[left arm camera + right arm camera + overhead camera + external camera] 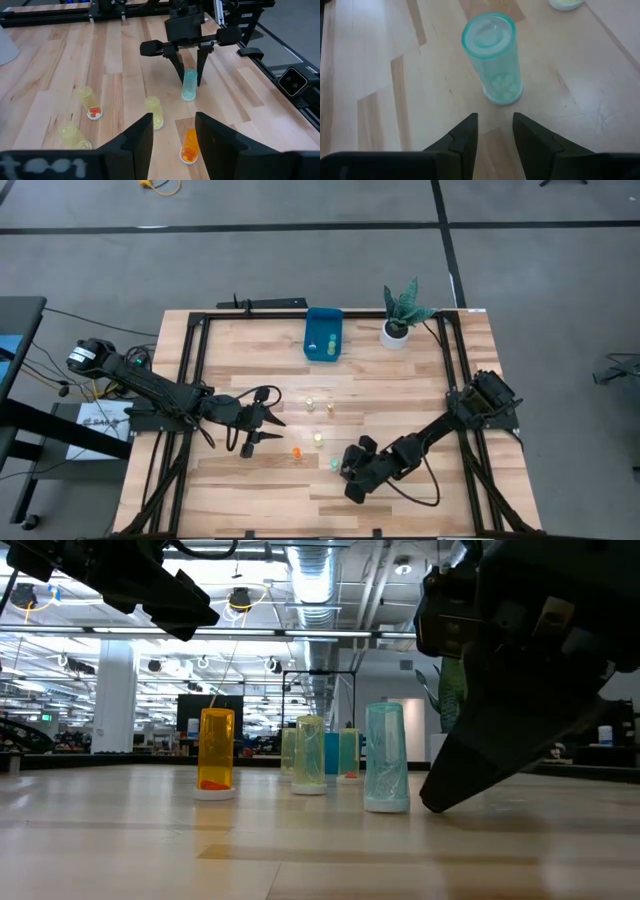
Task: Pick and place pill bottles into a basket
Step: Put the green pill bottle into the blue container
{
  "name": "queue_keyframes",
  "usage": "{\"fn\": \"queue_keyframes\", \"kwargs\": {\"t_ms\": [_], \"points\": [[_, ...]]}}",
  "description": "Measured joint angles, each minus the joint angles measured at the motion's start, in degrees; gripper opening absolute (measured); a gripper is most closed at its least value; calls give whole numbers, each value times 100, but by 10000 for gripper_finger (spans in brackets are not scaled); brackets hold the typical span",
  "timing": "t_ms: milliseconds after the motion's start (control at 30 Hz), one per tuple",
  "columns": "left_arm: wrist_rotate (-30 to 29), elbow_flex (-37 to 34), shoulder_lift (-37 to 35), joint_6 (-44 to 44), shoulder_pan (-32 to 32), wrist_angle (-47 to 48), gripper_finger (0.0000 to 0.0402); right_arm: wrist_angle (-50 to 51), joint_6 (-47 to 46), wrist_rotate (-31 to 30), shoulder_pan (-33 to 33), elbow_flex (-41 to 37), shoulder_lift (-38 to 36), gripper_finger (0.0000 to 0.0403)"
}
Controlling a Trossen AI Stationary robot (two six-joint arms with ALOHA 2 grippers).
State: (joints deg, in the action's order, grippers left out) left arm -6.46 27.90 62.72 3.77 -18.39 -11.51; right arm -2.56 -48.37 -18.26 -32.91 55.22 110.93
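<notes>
A green pill bottle (pixel 492 57) stands upright on the table just ahead of my right gripper (pixel 495 131), which is open, low and touches nothing; both show in the high view, the bottle (pixel 333 463) and the gripper (pixel 347 467). My left gripper (pixel 172 131) is open and empty, raised above the table, with an orange bottle (pixel 188 146) standing beyond its fingertips. A pale yellow bottle (pixel 318 440) stands by the orange one (pixel 297 452). Two more bottles (pixel 311 402) stand nearer the far edge. The blue basket (pixel 323 333) at the far edge holds a few bottles.
A potted plant in a white pot (pixel 397 330) stands right of the basket. A black frame rail (pixel 190 360) runs along the table's sides. The two grippers face each other across the bottles at the table's middle near side.
</notes>
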Motion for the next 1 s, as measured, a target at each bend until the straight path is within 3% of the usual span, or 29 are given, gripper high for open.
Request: {"fn": "queue_keyframes", "kwargs": {"t_ms": [300, 700, 1000], "points": [[0, 0, 0, -1, 0, -1, 137, 44, 295, -124, -7, 2, 11, 126], [0, 0, 0, -2, 0, -2, 137, 109, 683, -329, 0, 0, 18, 188], [0, 0, 2, -2, 0, -2, 137, 67, 851, -581, 59, -17, 33, 184]]}}
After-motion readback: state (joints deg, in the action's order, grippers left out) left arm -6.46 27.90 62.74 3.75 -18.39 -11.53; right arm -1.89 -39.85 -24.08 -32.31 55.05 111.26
